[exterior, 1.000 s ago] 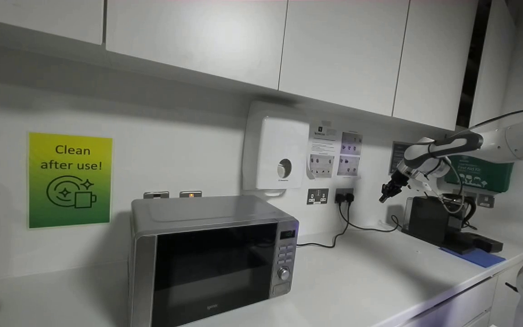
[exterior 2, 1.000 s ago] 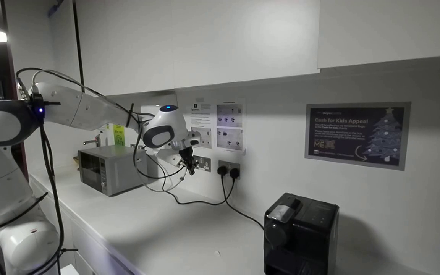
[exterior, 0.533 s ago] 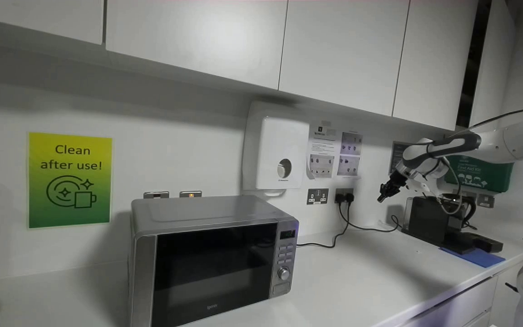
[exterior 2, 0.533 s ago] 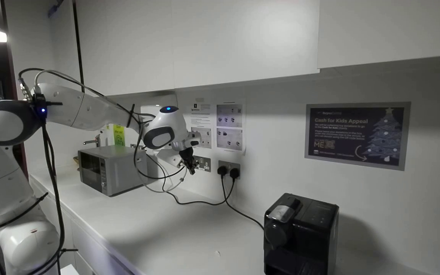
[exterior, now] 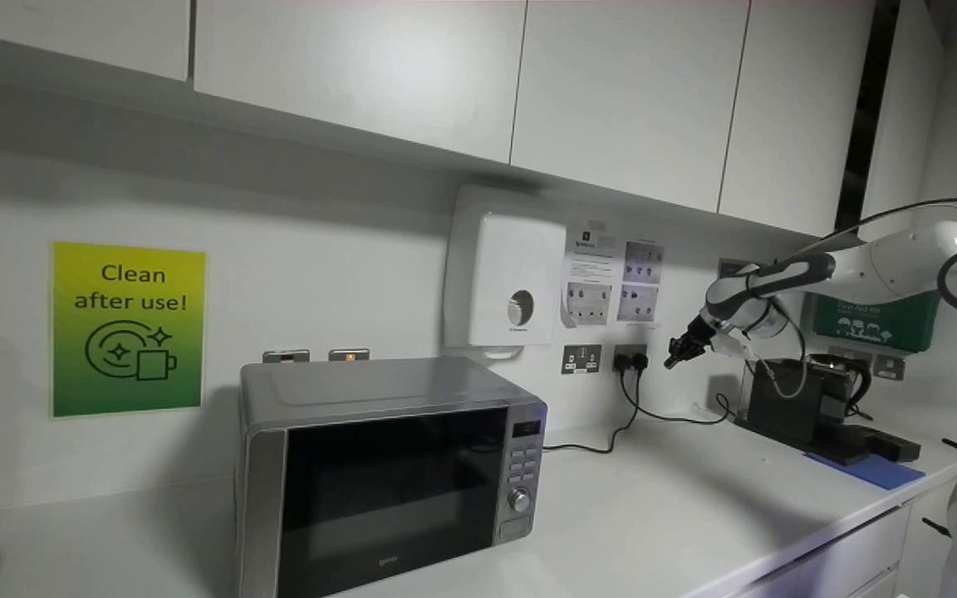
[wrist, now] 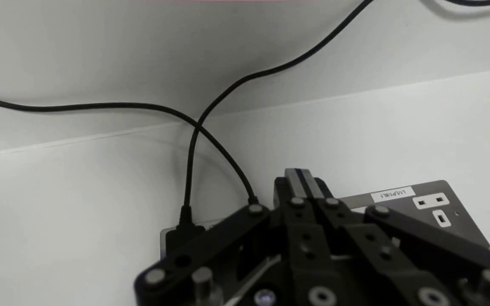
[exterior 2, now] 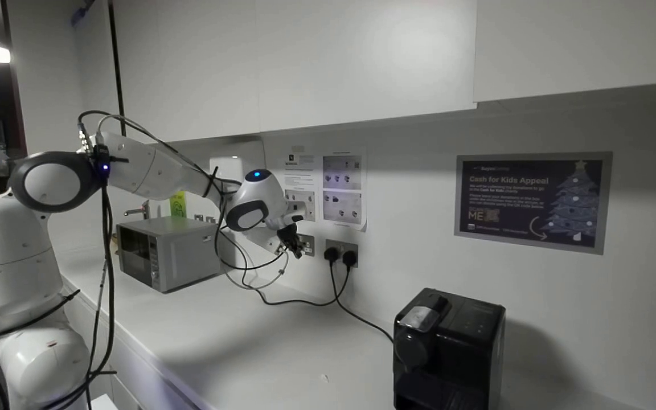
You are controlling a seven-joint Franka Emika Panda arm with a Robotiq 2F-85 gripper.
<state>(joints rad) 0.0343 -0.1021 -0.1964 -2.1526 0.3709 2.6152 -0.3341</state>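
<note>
along your long white worktop stand a boxy silver microwave and a boxy black coffee machine. your jointed black metal claw is clenched, its jaws together, hanging near the wall-mounted, grey rectangular socket plate that holds two rounded black plugs.

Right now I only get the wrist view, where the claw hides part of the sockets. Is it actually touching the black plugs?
Observer: No. In both exterior views there is a gap between the gripper and the black plugs.
Visitor: And where do those cables end up?
Observer: One runs out of sight behind the black coffee machine.
Visitor: Is there anything overhead that I should know about?
Observer: Yes, white cupboards, higher than the gripper.
</note>
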